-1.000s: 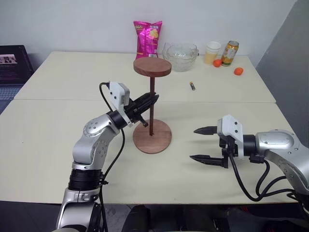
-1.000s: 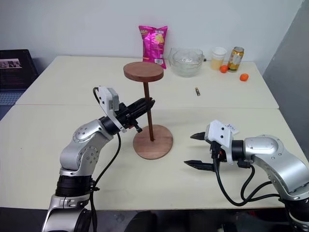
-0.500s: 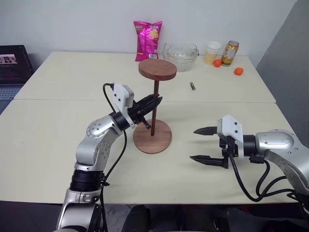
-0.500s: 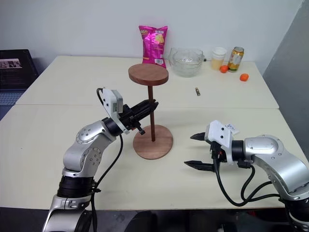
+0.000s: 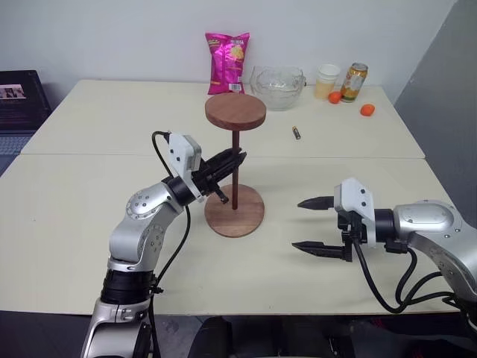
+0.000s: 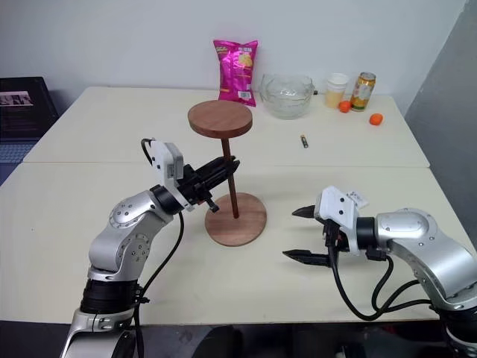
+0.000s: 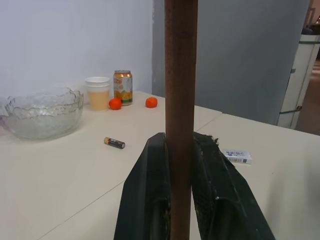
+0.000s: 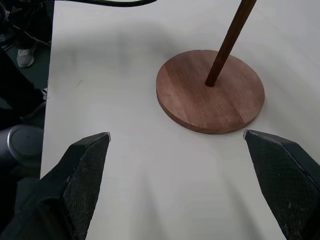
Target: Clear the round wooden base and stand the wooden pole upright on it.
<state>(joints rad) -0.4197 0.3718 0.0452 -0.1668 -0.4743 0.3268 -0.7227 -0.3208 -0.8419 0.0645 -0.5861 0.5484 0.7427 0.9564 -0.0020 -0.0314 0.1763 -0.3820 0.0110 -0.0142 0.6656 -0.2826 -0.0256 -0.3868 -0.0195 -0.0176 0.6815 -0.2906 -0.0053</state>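
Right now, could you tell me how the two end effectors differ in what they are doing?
The left end effector is shut on the pole, which stands upright on the base; the right end effector is open and holds nothing. The left reaches over the base, while the right hovers beside it, above the table. Both have two black fingers.

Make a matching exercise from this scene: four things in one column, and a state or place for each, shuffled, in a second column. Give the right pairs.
Things:
1. left tool
2. right tool
3. wooden pole
4. battery

States or places:
A. open, holding nothing, to the right of the round wooden base
B. lying on the table near the glass bowl
C. shut on the pole's shaft
D. upright on the base, disc end on top

Pairs: 1-C, 2-A, 3-D, 4-B
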